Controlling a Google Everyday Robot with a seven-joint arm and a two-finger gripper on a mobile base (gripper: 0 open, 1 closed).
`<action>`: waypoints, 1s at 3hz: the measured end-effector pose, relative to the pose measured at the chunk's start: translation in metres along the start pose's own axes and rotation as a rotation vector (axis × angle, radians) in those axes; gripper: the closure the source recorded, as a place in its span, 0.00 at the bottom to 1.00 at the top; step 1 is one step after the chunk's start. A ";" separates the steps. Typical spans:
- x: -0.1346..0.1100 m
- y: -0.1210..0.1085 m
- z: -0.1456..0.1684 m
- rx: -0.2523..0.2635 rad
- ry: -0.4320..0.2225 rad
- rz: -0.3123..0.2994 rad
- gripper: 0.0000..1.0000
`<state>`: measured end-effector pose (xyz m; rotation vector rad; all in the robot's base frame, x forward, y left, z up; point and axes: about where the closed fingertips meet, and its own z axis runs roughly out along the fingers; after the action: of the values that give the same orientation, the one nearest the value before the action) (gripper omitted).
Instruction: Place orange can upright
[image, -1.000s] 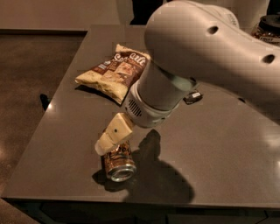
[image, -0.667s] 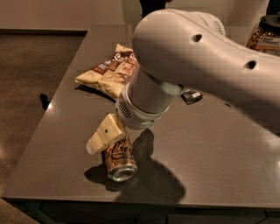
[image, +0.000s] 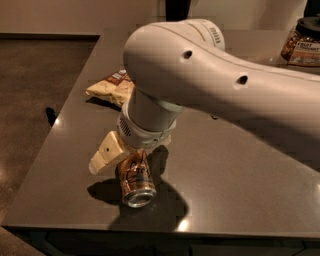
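Observation:
The orange can (image: 136, 181) lies on its side near the front left of the dark grey table (image: 240, 180), with its silver end facing the front edge. My gripper (image: 116, 159) is low over the table, right against the can's left and rear side. Its cream-coloured tip shows just left of the can. The rest of the gripper is in view just above the can, below my large white arm (image: 200, 75), which fills the upper middle and right of the view.
A tan chip bag (image: 111, 86) lies at the back left of the table, partly behind my arm. A jar with a label (image: 302, 44) stands at the far right back. The table's front edge runs just below the can and its left edge is close by.
My arm has swung further across the view and lower. The gripper has come down from above the can to its left side. The can lies where it was.

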<state>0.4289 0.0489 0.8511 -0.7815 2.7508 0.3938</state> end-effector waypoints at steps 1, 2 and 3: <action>0.000 0.002 0.003 0.026 0.009 0.004 0.25; 0.001 0.010 -0.006 0.115 0.028 -0.061 0.56; 0.000 0.012 -0.018 0.175 0.034 -0.127 0.79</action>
<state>0.4199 0.0526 0.8700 -0.9175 2.7025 0.1139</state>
